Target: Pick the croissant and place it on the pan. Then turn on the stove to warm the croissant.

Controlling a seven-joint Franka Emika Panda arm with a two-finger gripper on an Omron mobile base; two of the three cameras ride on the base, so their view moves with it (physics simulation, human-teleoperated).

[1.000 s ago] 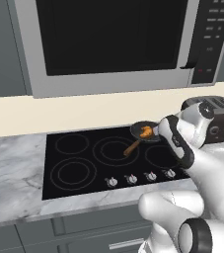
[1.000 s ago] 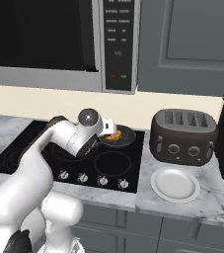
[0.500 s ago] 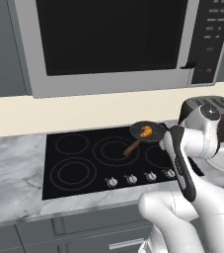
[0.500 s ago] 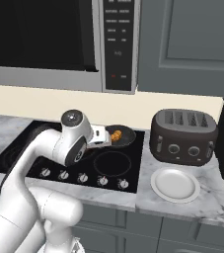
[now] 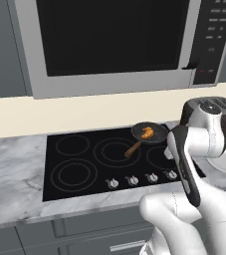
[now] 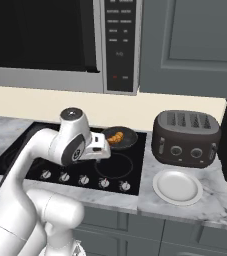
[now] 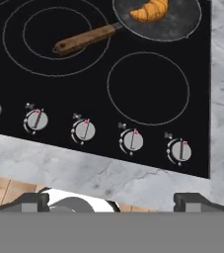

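Stove (image 7: 148, 89) first: flat black glass set in the marble table (image 7: 98, 173), stiff and slick, with thin grey rings and five small silver knobs (image 7: 131, 141) along its front edge; a knob is the place to grip, probably pinched across its round cap and twisted. Pan (image 7: 172, 22) sits on the stove's back right burner, dark, wooden handle (image 7: 84, 39) angled forward-left. Croissant (image 7: 150, 10) lies inside the pan, golden, likely light and crumbly. Gripper (image 7: 111, 197) hovers above the knobs, jaws wide, holding nothing.
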